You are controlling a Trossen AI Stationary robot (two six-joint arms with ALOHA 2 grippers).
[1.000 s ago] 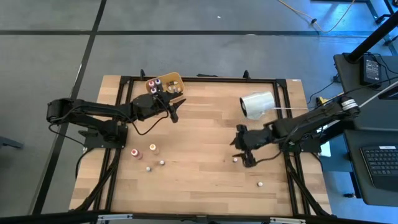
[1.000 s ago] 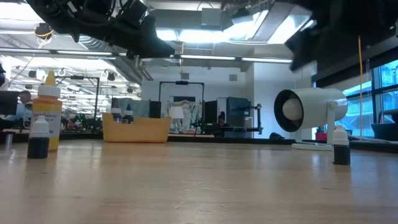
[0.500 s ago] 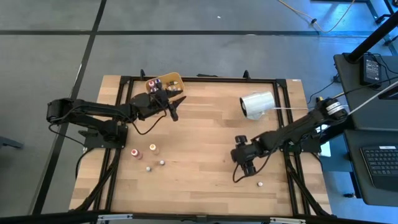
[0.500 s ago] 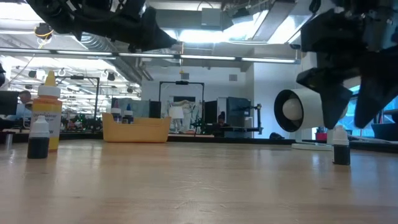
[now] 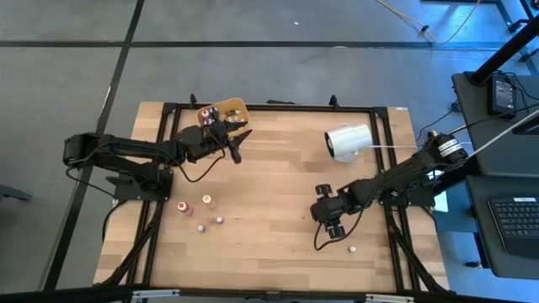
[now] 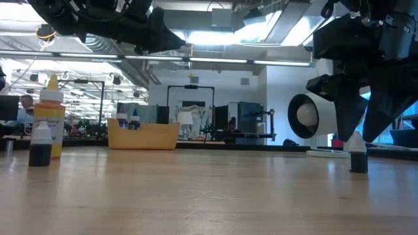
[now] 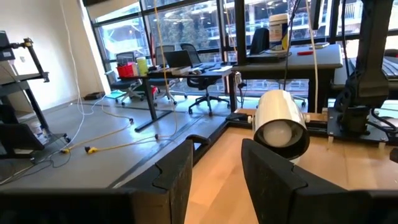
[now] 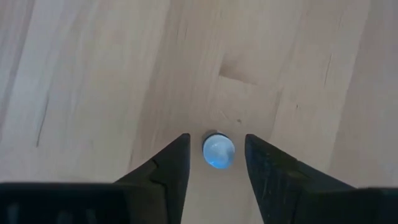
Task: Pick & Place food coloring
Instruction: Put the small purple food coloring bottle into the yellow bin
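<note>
Food coloring bottle [image 8: 219,151], tiny, pale-capped, upright on wooden surface [image 5: 269,185], bracketed but apparently untouched by part-open right end effector [image 8: 217,163] descending for top-down grasp; left end effector [image 5: 237,145] part-open, empty, beside yellow-orange plastic tray [image 5: 236,104] holding other bottles.

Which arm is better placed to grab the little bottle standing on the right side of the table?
The right one: its gripper points straight down with fingers either side of the bottle. The left gripper is near the tray.
</note>
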